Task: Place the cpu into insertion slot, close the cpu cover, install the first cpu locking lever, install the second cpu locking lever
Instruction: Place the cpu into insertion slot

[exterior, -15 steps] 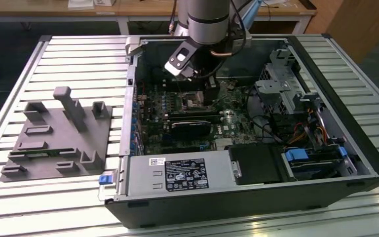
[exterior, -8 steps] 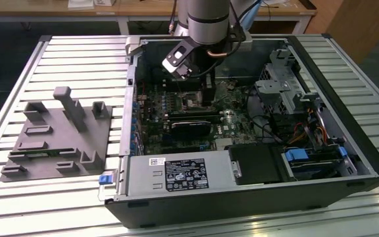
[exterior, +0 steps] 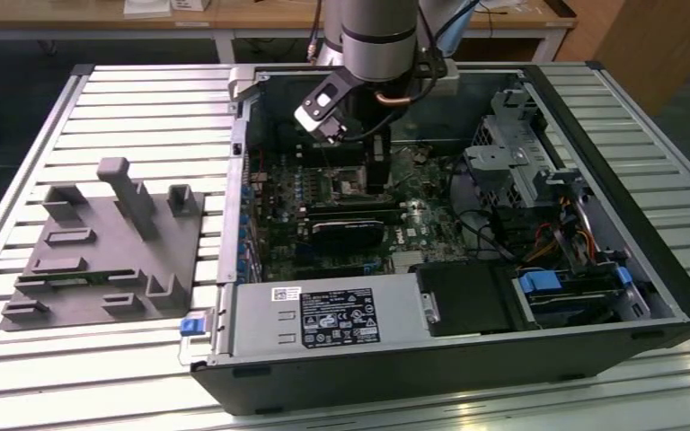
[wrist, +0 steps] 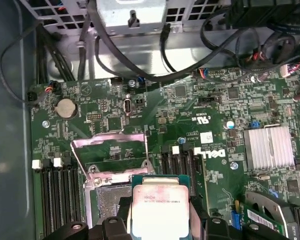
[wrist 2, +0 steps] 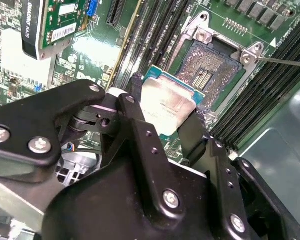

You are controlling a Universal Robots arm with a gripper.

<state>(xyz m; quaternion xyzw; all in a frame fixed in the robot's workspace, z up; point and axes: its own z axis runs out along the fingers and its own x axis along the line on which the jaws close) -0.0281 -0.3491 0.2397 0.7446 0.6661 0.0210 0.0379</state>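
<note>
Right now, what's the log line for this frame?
fingers: shut on cpu | cpu: held over slot, not seated | cover: open

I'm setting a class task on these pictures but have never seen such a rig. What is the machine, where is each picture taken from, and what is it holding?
It is one robot arm reaching into an open computer case on a slatted table; a grey moulded holder lies beside it. The exterior view looks on from off the arm; both wrist views ride on the arm. Its fingers grip the cpu close to the empty insertion slot, whose cpu cover stands open.
</note>
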